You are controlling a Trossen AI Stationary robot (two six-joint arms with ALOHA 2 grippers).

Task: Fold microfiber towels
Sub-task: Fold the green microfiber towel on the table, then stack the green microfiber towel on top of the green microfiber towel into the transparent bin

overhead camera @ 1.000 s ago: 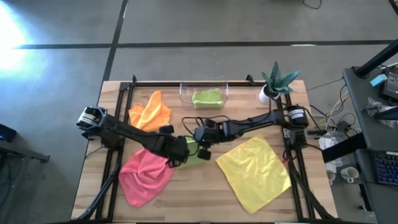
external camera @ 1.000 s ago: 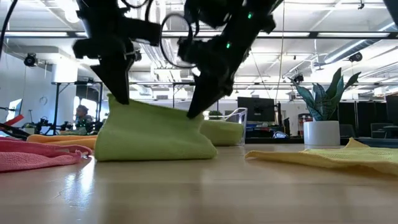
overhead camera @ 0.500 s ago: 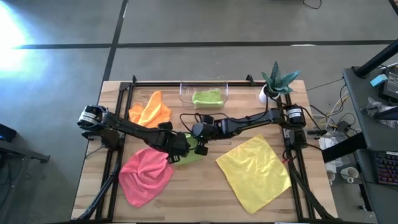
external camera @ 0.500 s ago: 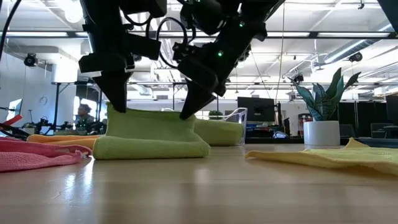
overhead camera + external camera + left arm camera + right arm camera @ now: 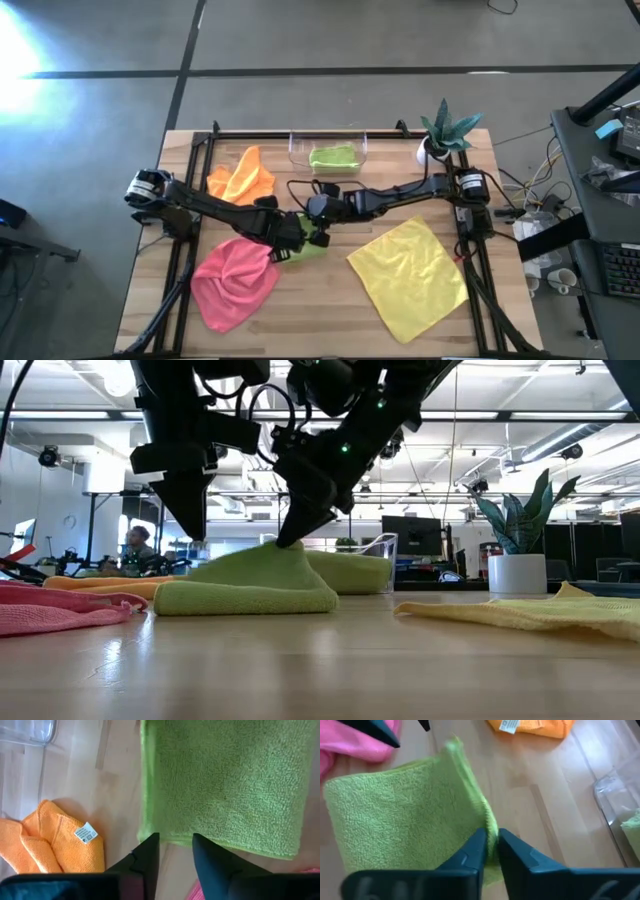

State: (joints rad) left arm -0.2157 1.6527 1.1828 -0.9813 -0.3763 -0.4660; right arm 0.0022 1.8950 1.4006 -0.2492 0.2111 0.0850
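Note:
A lime green towel (image 5: 305, 246) lies folded on the table's middle, with one edge raised into a peak (image 5: 272, 552). My right gripper (image 5: 491, 842) is shut on that edge and slants down from the right. My left gripper (image 5: 175, 845) stands open just above the towel's other end (image 5: 185, 592), with only towel edge and wood showing between its fingers. An orange towel (image 5: 240, 178), a pink towel (image 5: 235, 282) and a yellow towel (image 5: 410, 275) lie loose around it. Another green towel (image 5: 333, 157) rests folded in the clear bin (image 5: 296, 150). My right gripper pinches the green towel's raised edge (image 5: 489, 822) between its two fingers. It comes from above, slanting in from the table's right. The edge stands up below the fingertips (image 5: 290, 532). The rest of the towel lies flat on the table; one layer or several, I cannot tell.
A potted plant (image 5: 445, 135) stands at the far right corner. The orange towel lies at the far left, the pink one near left and close to the green towel, the yellow one spread at the right. Bare wood shows along the near edge (image 5: 320, 330).
My left gripper has opened and let go of the green towel. That end has dropped flat onto the table. My right gripper has carried the held edge slightly toward the table's left, and the towel now sits lower and flatter than before.

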